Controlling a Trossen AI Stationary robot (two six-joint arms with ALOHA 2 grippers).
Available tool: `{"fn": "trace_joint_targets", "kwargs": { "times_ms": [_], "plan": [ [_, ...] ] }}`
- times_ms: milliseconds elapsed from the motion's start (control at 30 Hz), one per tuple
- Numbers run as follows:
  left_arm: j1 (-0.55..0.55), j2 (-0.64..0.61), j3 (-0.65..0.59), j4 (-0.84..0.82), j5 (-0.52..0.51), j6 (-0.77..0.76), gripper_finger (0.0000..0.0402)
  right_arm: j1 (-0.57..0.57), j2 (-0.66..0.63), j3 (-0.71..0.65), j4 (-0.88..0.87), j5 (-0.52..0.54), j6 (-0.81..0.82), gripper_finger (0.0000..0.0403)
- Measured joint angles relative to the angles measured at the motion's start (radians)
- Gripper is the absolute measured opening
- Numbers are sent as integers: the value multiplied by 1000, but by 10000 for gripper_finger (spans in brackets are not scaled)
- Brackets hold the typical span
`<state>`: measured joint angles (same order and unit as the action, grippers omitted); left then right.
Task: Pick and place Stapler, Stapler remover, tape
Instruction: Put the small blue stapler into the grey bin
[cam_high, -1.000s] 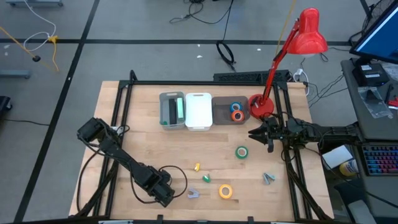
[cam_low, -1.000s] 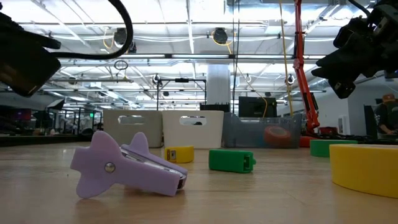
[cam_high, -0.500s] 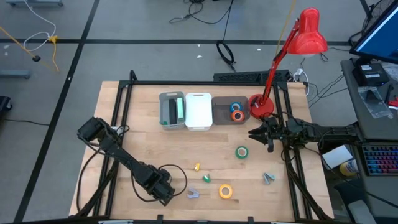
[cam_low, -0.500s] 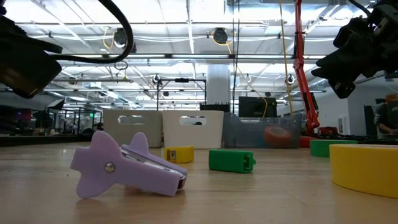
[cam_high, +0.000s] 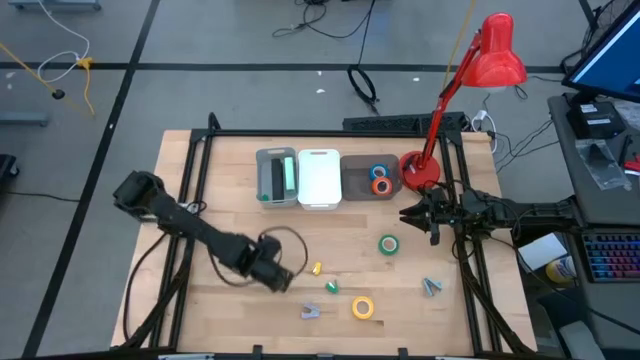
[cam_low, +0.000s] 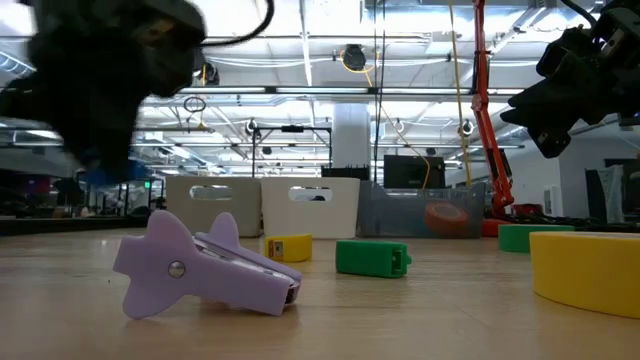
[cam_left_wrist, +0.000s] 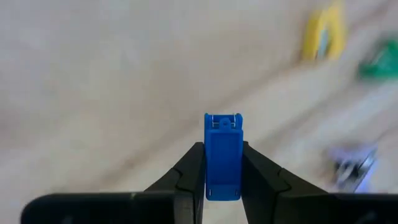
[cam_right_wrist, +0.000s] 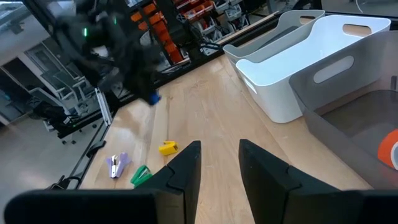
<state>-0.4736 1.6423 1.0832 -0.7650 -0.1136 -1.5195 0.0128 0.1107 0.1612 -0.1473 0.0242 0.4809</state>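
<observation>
One blue stapler (cam_left_wrist: 222, 155), clamped between the left gripper (cam_left_wrist: 222, 186) fingers, now lifted off the table and carried away from the front edge toward the bins (cam_high: 318, 178). Pick done; placing remains. The left wrist view shows the grip. Right gripper (cam_high: 408, 215), jaws slightly parted and empty, waits beside the green tape (cam_high: 388, 244).

wooden table (cam_high: 215, 200), bins (cam_high: 318, 178), tape rolls (cam_high: 362, 308)

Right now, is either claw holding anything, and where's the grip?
Left claw pinches a small blue stapler across its sides, near the back end. Right claw holds nothing.
</observation>
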Motion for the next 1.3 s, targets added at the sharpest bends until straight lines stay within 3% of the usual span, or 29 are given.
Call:
{"fn": "trace_joint_targets", "kwargs": {
  "times_ms": [267, 433, 633, 867, 1300],
  "plan": [
    [198, -204, 1, -172, -263, 184, 77, 0, 0, 0, 0, 0, 2, 100],
    [369, -285, 2, -187, -333, 393, 77, 0, 0, 0, 0, 0, 4, 100],
    [593, -283, 2, -176, -306, 668, 77, 0, 0, 0, 0, 1, -1, 100],
    [793, -241, 2, -166, -203, 834, 77, 0, 0, 0, 0, 1, -2, 100],
    [898, -62, 2, -150, -97, 861, 77, 0, 0, 0, 0, 5, 8, 100]
  ]
}}
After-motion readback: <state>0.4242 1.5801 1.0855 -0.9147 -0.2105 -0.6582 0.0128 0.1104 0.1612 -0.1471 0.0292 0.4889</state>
